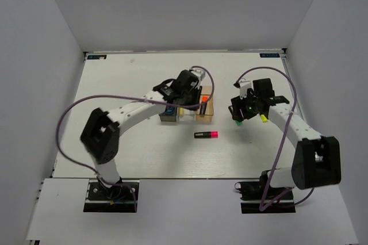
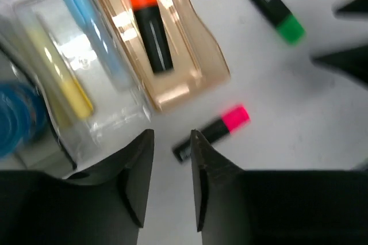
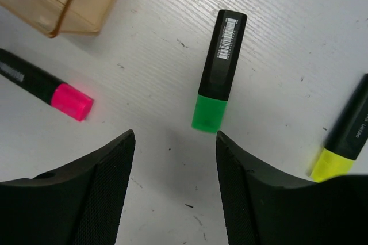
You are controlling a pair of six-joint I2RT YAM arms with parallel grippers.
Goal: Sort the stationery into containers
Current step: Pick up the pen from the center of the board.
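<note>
Three containers stand in a row: a dark bin (image 1: 168, 115) with a blue roll (image 2: 17, 115), a clear bin (image 2: 109, 98) with a light-blue stick (image 2: 95, 38) and a pale yellow stick (image 2: 60, 69), and a tan bin (image 2: 190, 81) with an orange highlighter (image 2: 148, 26). My left gripper (image 2: 171, 136) hovers above their near side, jaws narrowly apart and empty. A pink highlighter (image 2: 215, 130) lies just beyond its tips. My right gripper (image 3: 175, 136) stands open over the table, with a green highlighter (image 3: 221, 72) lying just ahead of its fingertips.
A yellow-ended highlighter (image 3: 345, 136) lies to the right of the green one, close to the right finger. The tan bin's corner (image 3: 69, 3) and the pink highlighter (image 3: 49, 87) sit to the right gripper's left. White walls enclose the table (image 1: 144, 159).
</note>
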